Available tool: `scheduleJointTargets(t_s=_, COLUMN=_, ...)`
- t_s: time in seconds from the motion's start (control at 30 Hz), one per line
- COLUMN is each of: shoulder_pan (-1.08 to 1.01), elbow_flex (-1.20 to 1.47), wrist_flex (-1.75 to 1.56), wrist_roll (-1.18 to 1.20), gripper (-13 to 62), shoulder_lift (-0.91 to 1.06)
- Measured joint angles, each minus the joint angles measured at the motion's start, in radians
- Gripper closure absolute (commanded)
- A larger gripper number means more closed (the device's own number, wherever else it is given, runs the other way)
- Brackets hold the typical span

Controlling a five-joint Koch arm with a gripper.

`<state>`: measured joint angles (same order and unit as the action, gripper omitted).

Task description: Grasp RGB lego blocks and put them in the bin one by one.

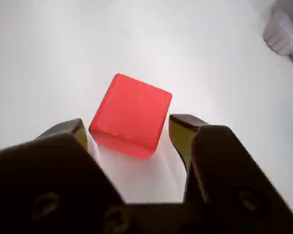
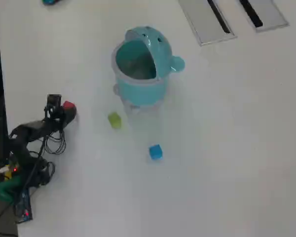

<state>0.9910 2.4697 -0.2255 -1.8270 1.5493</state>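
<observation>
The red block [image 1: 132, 114] lies on the white table just ahead of my gripper [image 1: 131, 126], partly between the two dark fingertips [image 1: 181, 130], which stand apart on either side of it without touching. The gripper is open. In the overhead view the gripper [image 2: 66, 111] is at the left, with the red block [image 2: 69, 105] at its tip. The yellow-green block [image 2: 114, 120] and the blue block [image 2: 155, 152] lie loose on the table below the teal bin [image 2: 140, 86], which stands upright with its hooded lid open.
Two flat grey panels [image 2: 202, 22] with black slots lie at the top right. The arm's base and cables [image 2: 19, 168] fill the lower left corner. A pale ribbed part [image 1: 282, 34] shows at the wrist view's top right.
</observation>
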Motion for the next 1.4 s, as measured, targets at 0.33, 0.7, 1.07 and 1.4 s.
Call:
scheduleJointTargets(t_s=0.33, shoulder_pan=-0.009, elbow_flex=-0.058, wrist_flex=-0.017, wrist_roll=0.000, gripper=27.5, shoulder_lift=-0.048)
scheduleJointTargets(t_s=0.7, shoulder_pan=-0.003, elbow_flex=-0.060, wrist_flex=-0.017, wrist_roll=0.000, gripper=36.9, shoulder_lift=-0.052)
scheduleJointTargets(t_s=1.07, shoulder_pan=0.015, elbow_flex=-0.172, wrist_flex=0.107, wrist_roll=0.000, gripper=36.8, shoulder_lift=0.018)
scheduleJointTargets(t_s=1.4, shoulder_pan=-0.005, elbow_flex=-0.233, wrist_flex=0.202, wrist_roll=0.015, gripper=36.7, shoulder_lift=0.146)
